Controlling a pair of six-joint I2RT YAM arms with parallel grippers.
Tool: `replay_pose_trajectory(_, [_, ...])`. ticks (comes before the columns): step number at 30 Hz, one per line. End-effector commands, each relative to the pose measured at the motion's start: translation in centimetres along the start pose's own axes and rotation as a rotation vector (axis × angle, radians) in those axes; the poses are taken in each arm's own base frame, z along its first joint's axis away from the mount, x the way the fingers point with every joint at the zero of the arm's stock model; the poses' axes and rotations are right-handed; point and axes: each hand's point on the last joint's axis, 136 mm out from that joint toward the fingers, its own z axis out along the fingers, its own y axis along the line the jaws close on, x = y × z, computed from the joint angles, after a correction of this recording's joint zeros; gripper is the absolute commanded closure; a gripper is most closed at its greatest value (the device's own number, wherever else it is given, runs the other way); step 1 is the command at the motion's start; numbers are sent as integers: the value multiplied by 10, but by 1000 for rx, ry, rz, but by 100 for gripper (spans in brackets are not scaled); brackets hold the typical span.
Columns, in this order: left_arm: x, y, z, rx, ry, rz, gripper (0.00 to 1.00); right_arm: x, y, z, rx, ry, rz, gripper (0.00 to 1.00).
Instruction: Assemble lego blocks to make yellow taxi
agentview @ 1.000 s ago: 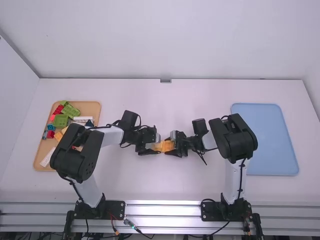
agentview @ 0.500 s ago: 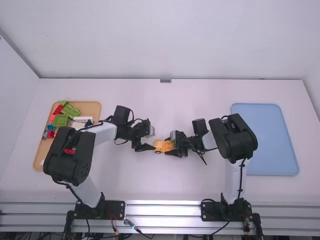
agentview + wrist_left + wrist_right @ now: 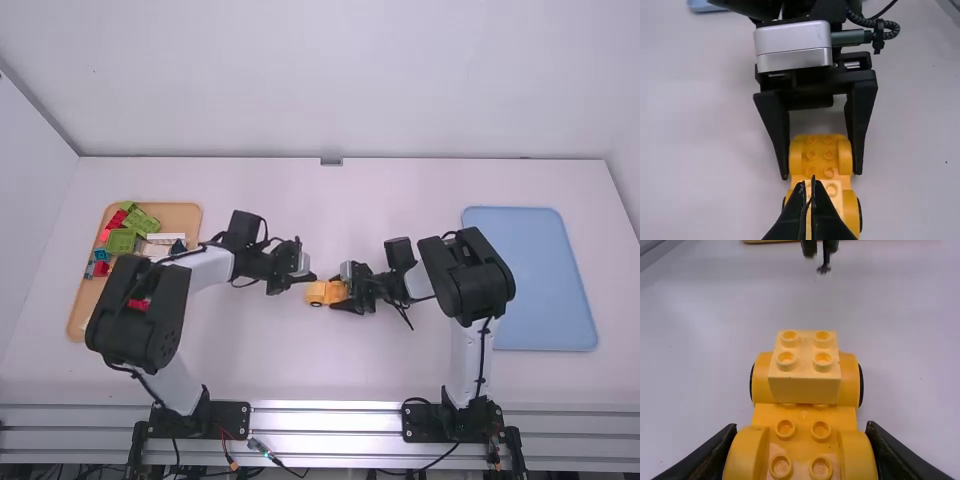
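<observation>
Beside the yellow car's free end, my left gripper [image 3: 311,277] is shut with nothing held; in the left wrist view its fingers [image 3: 808,205] meet in front of the car. My right gripper [image 3: 343,291] is shut on the yellow car base [image 3: 333,292]; in the right wrist view that gripper [image 3: 801,442] spans the base [image 3: 802,415] at its near, rounded end. A pale yellow two-by-two-stud brick [image 3: 804,365] sits on the base between the far wheels. The left gripper [image 3: 821,257] shows beyond it at the top.
At the left, a wooden tray [image 3: 190,212] holds green [image 3: 121,241], red and other bricks, partly under the left arm. A blue tray [image 3: 535,280] lies at the right, beyond the right arm's elbow.
The left gripper has drawn up from the car, leaving its wheeled end uncovered, and its spread fingers have closed. The right gripper and the car have kept still.
</observation>
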Motion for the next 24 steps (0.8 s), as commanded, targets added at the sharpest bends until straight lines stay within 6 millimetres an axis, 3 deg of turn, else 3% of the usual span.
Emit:
replay_pose_trajectory(1, [11, -8, 10, 24, 30, -78, 98, 16, 4, 2, 9, 47, 59, 46])
replay_pose_trajectory(24, [49, -23, 34, 87, 76, -179, 98, 15, 5, 2, 7, 45, 59, 46])
